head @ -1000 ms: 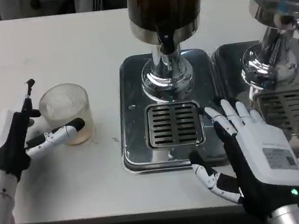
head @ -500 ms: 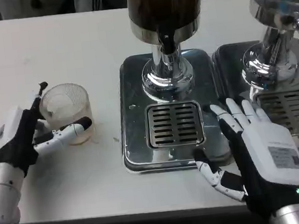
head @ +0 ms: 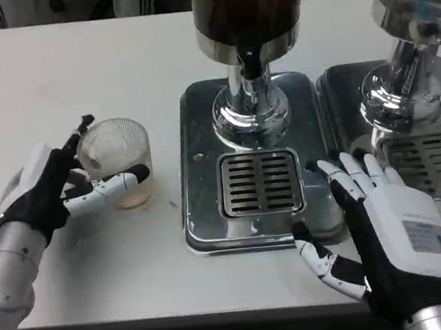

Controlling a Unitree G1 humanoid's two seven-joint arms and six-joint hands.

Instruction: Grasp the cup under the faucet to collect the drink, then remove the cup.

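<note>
A clear ribbed plastic cup stands on the white table, left of the dispenser tray. My left hand is closing around it from the left, with the thumb across its front and a finger behind its rim. The black faucet hangs over the slotted drip grate, and nothing stands under it. My right hand hovers open at the tray's front right corner, holding nothing.
A second dispenser with its own tray and grate stands at the right. The table's front edge runs just below both hands. Bare white table stretches behind the cup.
My left hand has closed in on the cup and shifted it a little to the right, toward the tray. The right hand slid slightly back and right. The camera moved a bit.
</note>
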